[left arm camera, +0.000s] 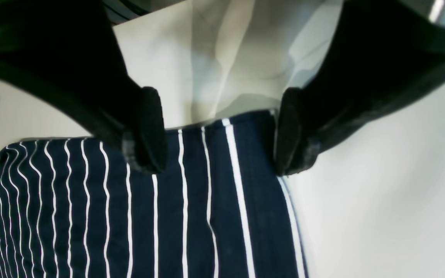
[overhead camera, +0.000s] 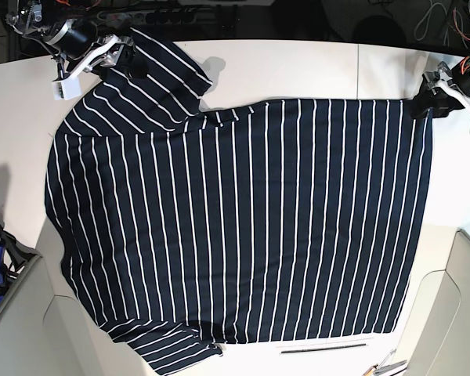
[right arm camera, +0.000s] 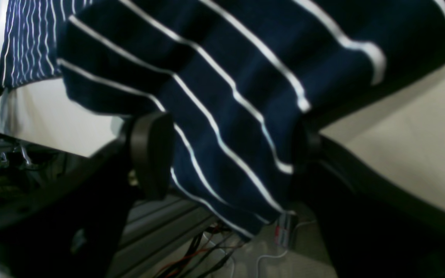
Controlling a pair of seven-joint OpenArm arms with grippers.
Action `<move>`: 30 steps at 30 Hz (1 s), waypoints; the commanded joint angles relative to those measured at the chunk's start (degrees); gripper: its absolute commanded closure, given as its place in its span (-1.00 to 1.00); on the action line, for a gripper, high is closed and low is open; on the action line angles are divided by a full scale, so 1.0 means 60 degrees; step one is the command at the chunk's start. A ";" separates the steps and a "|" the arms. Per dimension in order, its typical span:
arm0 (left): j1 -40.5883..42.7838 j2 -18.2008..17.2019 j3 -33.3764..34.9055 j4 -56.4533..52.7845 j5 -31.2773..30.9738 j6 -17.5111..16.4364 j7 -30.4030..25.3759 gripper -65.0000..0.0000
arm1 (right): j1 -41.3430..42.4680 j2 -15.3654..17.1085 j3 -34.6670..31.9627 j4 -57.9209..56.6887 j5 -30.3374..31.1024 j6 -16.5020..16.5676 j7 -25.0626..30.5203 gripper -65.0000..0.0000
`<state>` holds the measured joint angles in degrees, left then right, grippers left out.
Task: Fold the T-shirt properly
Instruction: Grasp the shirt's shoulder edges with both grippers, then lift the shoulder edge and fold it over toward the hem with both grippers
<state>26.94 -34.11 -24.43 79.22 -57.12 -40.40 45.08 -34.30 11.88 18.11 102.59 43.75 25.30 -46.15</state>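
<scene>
- T-shirt (overhead camera: pixel 243 219) lay spread flat across the white table (overhead camera: pixel 298 66), filling most of it; one sleeve at the far left corner, the hem edge running down the right side.
- Left of base view: right gripper (right arm camera: pixel 226 154) was at the sleeve, jaws spread wide with a fold of striped cloth hanging between them. Pads weren't visibly pinching it, so judged not gripped.
- Right of base view: left gripper (left arm camera: pixel 218 131) sat over the far hem corner, jaws apart and straddling the cloth edge, not clamped.
- Handling, as a judgement: light, limp knit, no stiffness; it would sag and drag, likely bunching if pulled from one point.
- Best holds looked like corners and seams: sleeve end and hem corner, pinching both layers, both arms lifting together.
</scene>
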 commanded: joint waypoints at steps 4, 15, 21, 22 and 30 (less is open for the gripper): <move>0.0113 -0.0033 0.0076 -0.0011 0.0084 0.0067 0.0401 0.43 | -0.0051 0.0051 0.0022 0.0117 0.0066 0.0044 0.0015 -0.10; 0.0095 -0.0087 -0.0073 0.0219 0.0328 0.0067 -0.1049 1.00 | -0.0062 0.0044 0.0270 0.0386 0.0401 0.0776 -0.0193 1.00; 0.0091 -0.0087 -0.1013 0.1180 0.0157 0.0067 -0.1056 1.00 | -0.0055 -0.0426 0.1406 0.1974 0.1147 0.0794 -0.0601 1.00; 0.0087 -0.0087 -0.1188 0.1326 0.0124 0.0067 -0.1075 1.00 | -0.0055 -0.0488 0.1599 0.2288 0.1206 0.0794 -0.0597 1.00; -0.0736 -0.0080 -0.1319 0.1606 0.0845 0.0067 -0.1770 1.00 | 0.1067 -0.0557 0.2175 0.2830 0.0707 0.0787 -0.0557 1.00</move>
<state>22.72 -33.32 -31.81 88.07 -51.13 -39.66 35.97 -27.75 8.08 30.83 118.78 47.16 29.82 -50.68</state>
